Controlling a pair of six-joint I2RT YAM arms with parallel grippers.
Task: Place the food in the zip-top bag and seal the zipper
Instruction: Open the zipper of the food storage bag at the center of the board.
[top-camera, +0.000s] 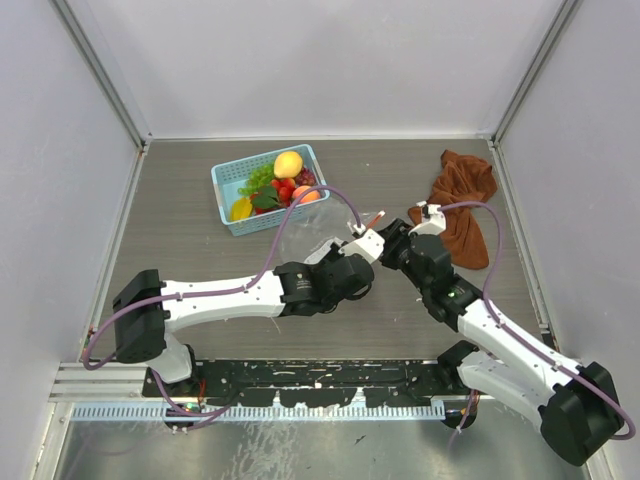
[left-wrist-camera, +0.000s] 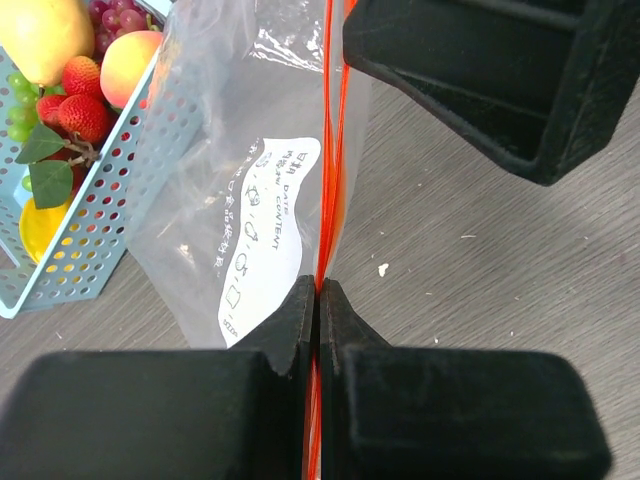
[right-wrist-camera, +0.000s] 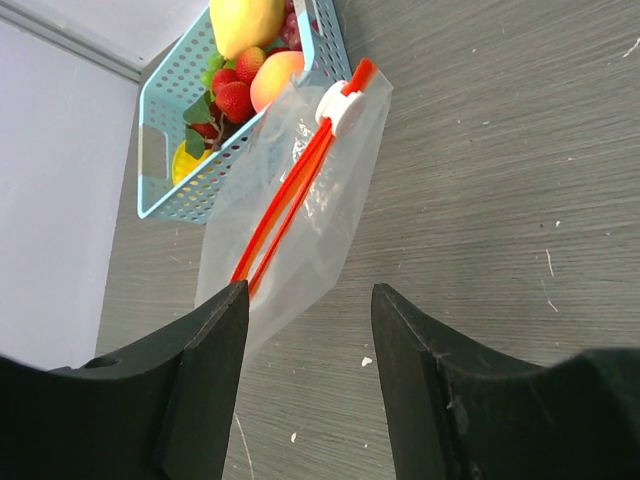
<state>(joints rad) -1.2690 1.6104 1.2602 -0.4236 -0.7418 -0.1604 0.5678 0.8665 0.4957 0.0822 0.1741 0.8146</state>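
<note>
Left wrist shows the left tool (left-wrist-camera: 318, 300) clamped on the zipper (left-wrist-camera: 335, 150) of one bag (left-wrist-camera: 200, 180). The right tool (right-wrist-camera: 308, 300) gapes wide, empty. One basket (left-wrist-camera: 100, 230) holds a yellow mango and an orange peach (left-wrist-camera: 130, 65).

The zipper (left-wrist-camera: 335, 160) vanishes between the left fingers (left-wrist-camera: 160, 410); print on the label (left-wrist-camera: 265, 220) is unreadable.

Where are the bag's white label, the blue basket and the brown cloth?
white label (left-wrist-camera: 265, 235), left wrist view, its printed middle.
blue basket (left-wrist-camera: 100, 225), left wrist view, its perforated side wall.
brown cloth (top-camera: 465, 185), top view, its crumpled middle.
</note>
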